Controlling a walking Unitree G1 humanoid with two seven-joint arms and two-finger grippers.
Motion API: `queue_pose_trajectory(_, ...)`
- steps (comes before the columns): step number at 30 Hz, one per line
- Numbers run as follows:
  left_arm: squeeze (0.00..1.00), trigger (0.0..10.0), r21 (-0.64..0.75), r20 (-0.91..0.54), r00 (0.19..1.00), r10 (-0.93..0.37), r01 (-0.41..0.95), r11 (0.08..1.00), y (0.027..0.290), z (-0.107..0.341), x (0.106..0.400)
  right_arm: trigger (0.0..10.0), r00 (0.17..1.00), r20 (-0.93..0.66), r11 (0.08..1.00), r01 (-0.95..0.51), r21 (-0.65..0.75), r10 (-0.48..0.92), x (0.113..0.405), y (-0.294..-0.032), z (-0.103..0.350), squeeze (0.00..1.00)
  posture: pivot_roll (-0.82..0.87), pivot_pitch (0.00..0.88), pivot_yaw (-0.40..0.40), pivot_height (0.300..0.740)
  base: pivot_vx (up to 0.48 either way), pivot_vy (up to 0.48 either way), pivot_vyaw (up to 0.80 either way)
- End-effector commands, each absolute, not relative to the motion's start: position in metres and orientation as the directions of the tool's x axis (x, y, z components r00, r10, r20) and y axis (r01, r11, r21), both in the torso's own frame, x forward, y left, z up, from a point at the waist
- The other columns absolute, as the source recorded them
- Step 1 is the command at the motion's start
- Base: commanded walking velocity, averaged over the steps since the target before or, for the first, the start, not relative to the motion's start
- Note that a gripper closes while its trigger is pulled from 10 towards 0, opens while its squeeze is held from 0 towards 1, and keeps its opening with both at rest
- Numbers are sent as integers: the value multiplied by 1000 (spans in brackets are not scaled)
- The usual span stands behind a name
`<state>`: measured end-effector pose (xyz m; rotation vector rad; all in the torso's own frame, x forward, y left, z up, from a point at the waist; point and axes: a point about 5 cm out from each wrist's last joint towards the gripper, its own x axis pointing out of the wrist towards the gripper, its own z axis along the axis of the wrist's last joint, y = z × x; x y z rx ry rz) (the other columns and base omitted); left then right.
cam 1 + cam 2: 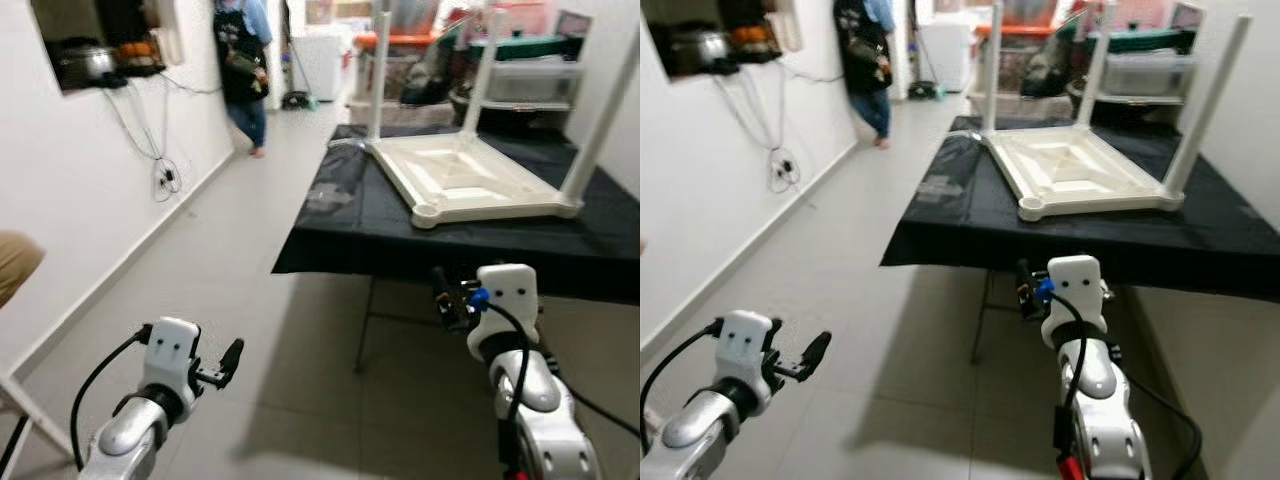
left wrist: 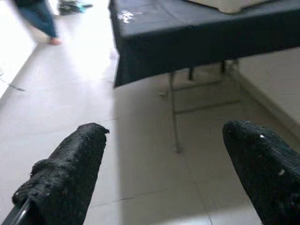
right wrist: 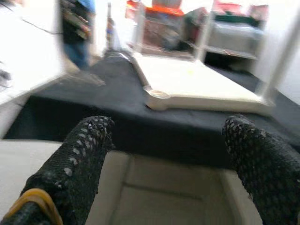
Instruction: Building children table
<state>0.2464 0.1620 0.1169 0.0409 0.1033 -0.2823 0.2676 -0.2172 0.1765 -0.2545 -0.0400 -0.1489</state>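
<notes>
Grey tiled floor (image 1: 250, 330): broad open lane between the white wall (image 1: 70, 190) on the robot's left and the work surface ahead to the right. Folding table draped in a black cloth (image 1: 350, 220): its near edge overhangs just beyond the right gripper, thin metal legs (image 2: 174, 117) beneath. White plastic children's table (image 1: 470, 175): lies upside down on the black cloth, underside up, near its right part; three white legs (image 1: 478, 75) stand fitted in corner sockets, while the near-left corner socket (image 1: 425, 212) is bare. Judged state: assembly mostly done, one leg left to fit; no spare leg can be made out. Person in dark apron and blue jeans (image 1: 243, 70): stands far down the lane beside the wall, well apart. Right gripper (image 3: 171, 154): raised before the cloth's edge, fingers spread wide, empty, aimed at the bare corner. Left gripper (image 2: 164, 173): over the floor at about table-top height, fingers wide apart, empty. Cables (image 1: 160, 170) hang on the wall.
</notes>
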Motion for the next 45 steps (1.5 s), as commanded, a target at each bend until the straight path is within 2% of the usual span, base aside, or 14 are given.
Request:
queue_pose_trajectory(1,0,10000,45,-119,961,-249,256,966,171,117,247,10000,992,63,964,124,-234,-112,270,-209,178,0,22,0,1,740,0,341,0)
queue_pose_trajectory(12,0,10000,42,-117,963,-244,250,967,170,117,246,10000,992,62,964,121,-238,-109,269,-210,178,0,19,0,-1,740,0,337,0)
queue_pose_trajectory(45,0,10000,18,-71,969,-237,239,971,169,123,246,10000,996,33,961,88,-262,-83,255,-206,174,0,-1,0,12,740,0,0,0)
